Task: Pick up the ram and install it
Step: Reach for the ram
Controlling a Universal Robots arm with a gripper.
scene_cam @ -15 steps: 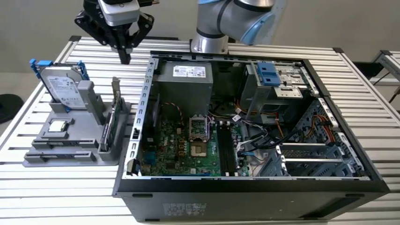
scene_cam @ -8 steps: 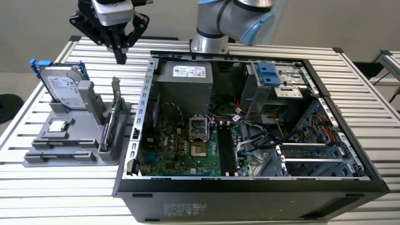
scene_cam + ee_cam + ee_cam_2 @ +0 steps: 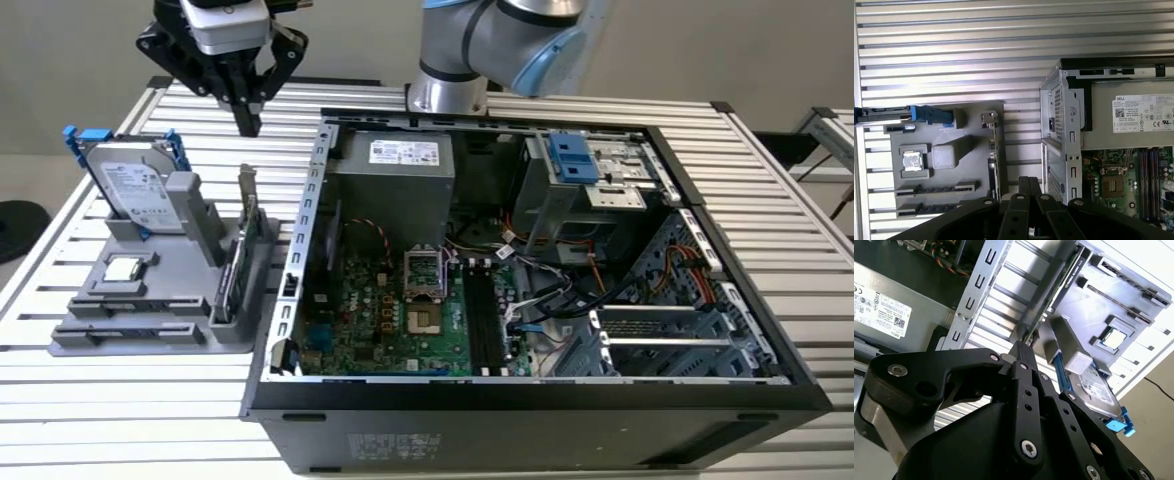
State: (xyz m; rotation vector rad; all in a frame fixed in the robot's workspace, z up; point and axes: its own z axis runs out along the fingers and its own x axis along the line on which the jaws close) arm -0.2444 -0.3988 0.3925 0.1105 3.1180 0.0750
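Clenched on nothing: black linkage-fingered gripper [image 3: 248,122], fingers [image 3: 1026,370] pressed flat together, hanging in the air over the far end of a grey plastic parts holder [image 3: 134,335], no contact w/ anything. Standing on its long edge in a slot along the holder's edge nearest the case: a graphics card with a metal bracket, far end just below the gripper tip but apart from it. Seen edge-on in the exterior view, so chips prob. there but not made out. Same card [image 3: 1061,280] in the second wrist view, running away from the fingertips, and card [image 3: 997,150] as a thin line in the first wrist view. Also on the holder: silver hard drive w/ blue bracket [image 3: 134,185], upright at the far corner on the exterior view's left, and small square silver processor chip [image 3: 124,268], flat in a recess near that same edge. Holder sitting on a slatted aluminium table [image 3: 134,420], near its edge at the exterior view's left. Just beside the holder, toward the exterior view's right: open black computer case [image 3: 534,425] w/ green motherboard [image 3: 387,320] lying inside.
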